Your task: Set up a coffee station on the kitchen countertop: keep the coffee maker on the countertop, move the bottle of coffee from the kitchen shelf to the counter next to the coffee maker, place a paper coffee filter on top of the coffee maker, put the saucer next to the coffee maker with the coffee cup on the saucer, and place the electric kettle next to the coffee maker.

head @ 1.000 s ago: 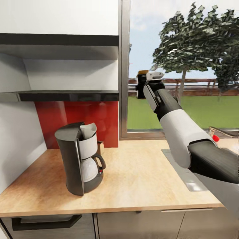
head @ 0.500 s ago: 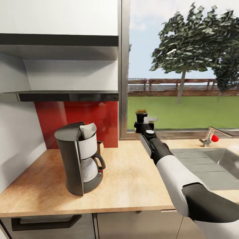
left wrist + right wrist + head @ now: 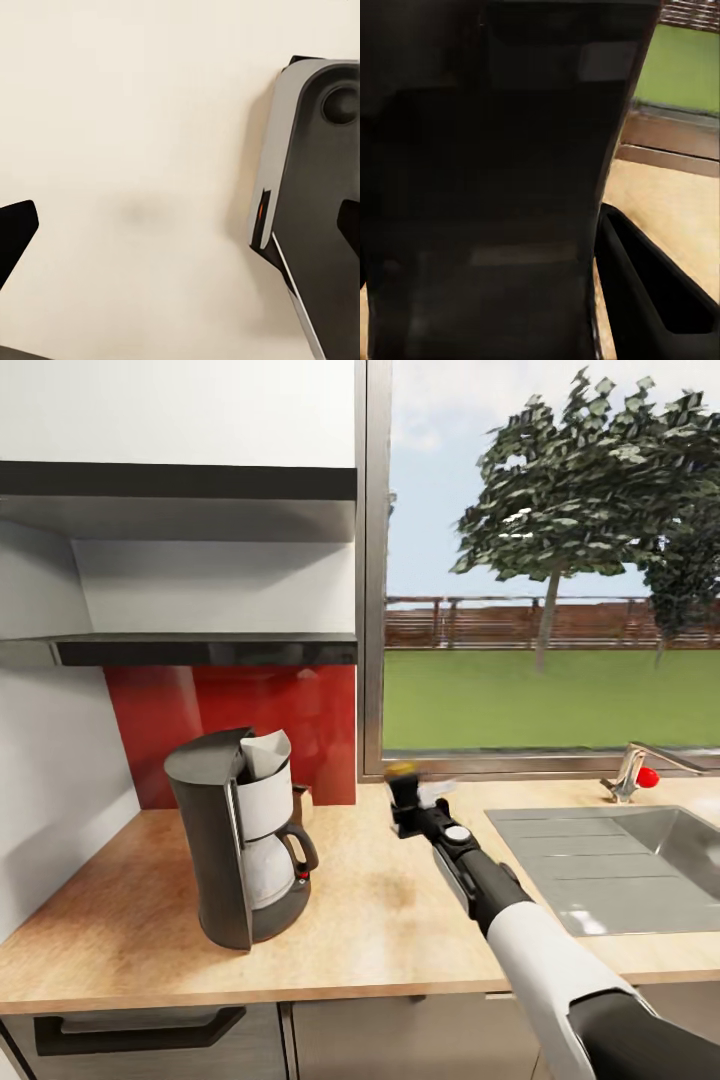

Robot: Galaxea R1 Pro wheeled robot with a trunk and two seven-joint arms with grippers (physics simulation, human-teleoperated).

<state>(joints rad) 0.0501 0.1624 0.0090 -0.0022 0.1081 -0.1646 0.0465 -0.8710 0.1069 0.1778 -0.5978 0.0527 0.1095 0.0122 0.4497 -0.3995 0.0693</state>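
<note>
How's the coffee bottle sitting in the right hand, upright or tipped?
Upright: the bottle of coffee has its yellow cap on top, gripped by the right hand low over the kitchen countertop.

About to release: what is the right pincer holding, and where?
The coffee bottle, gripped around its body by the right pincer, cap above.

No readable text in any view.

Coffee maker (image 3: pixel 245 838), left of the right gripper (image 3: pixel 405 800): plain dark and white surfaces, one small red switch, no lettering. Bottle (image 3: pixel 403 788) in that gripper: yellow cap, dark body, no label legible. Red knob at the tap (image 3: pixel 649 776), off to the gripper's right, carries no mark.
</note>
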